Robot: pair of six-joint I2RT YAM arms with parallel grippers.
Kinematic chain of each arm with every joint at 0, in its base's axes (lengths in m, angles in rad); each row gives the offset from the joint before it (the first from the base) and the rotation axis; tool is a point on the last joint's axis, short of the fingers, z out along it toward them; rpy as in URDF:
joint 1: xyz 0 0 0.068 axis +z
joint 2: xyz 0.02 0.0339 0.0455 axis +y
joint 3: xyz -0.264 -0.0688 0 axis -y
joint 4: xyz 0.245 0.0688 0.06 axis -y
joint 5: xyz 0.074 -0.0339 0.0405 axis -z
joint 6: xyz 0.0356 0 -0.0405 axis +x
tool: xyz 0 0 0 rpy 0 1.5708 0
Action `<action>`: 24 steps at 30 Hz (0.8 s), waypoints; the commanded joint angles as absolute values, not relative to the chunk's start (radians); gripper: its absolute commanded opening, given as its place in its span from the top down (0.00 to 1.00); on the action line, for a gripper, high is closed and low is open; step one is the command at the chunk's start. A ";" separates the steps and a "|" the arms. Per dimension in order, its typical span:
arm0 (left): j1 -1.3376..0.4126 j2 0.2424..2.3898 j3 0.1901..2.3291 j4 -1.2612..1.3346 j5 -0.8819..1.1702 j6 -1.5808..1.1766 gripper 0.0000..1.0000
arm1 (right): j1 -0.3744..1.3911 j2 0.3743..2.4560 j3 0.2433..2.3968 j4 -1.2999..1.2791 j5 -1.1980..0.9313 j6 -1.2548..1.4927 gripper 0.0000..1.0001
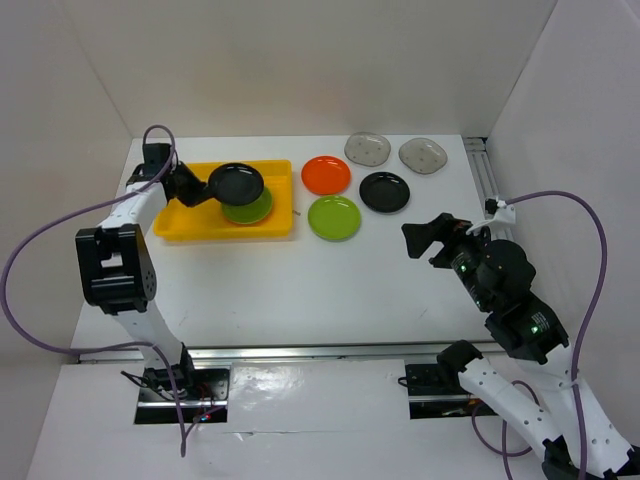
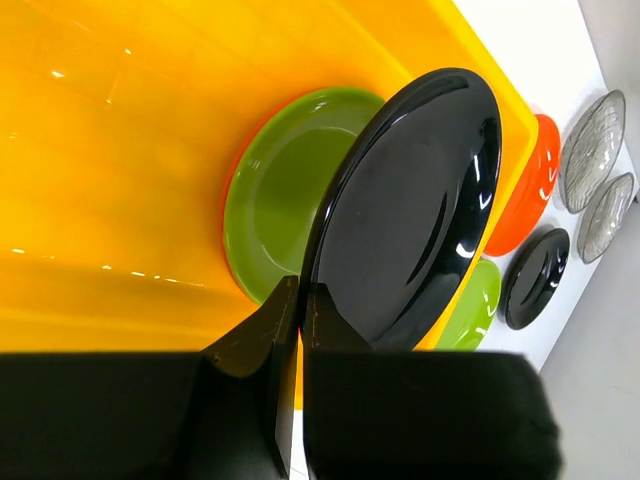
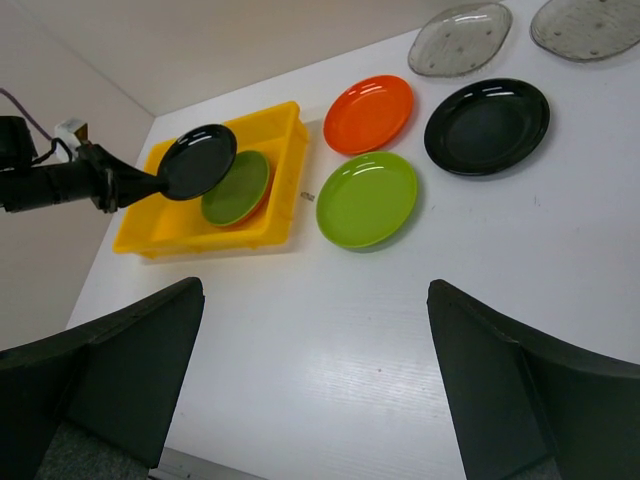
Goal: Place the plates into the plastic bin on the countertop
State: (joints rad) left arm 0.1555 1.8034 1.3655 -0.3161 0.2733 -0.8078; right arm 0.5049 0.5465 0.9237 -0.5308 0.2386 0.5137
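My left gripper (image 2: 300, 300) is clamped on a glossy black round plastic plate (image 2: 410, 200) at its rim, over the bright yellow rectangular plastic bin (image 2: 100, 150), above a lime green plate (image 2: 275, 190) inside. Right of the bin five loose plates (image 1: 384, 191) remain; my right gripper (image 1: 428, 236) gapes empty.
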 commanded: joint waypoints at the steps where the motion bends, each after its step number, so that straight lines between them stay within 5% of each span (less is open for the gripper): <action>1: 0.140 1.834 1.364 -0.265 0.293 -0.785 1.00 | 0.497 0.549 0.919 -0.465 0.236 0.522 0.00; 6: 0.130 1.865 1.374 -0.287 0.302 -0.785 0.97 | 0.497 0.549 0.919 -0.474 0.236 0.522 0.00; 12: 0.121 1.842 1.393 -0.317 0.282 -0.796 0.55 | 0.497 0.549 0.908 -0.465 0.236 0.522 0.00; 18: 0.112 1.749 1.393 -0.327 0.282 -0.796 0.26 | 0.497 0.571 0.888 -0.445 0.216 0.531 0.00; 20: 0.098 1.692 1.393 -0.327 0.291 -0.782 0.00 | 0.497 0.600 0.844 -0.408 0.207 0.531 0.00; 24: 0.049 1.548 1.410 -0.374 0.264 -0.739 0.00 | 0.497 0.799 0.753 -0.315 0.166 0.552 0.00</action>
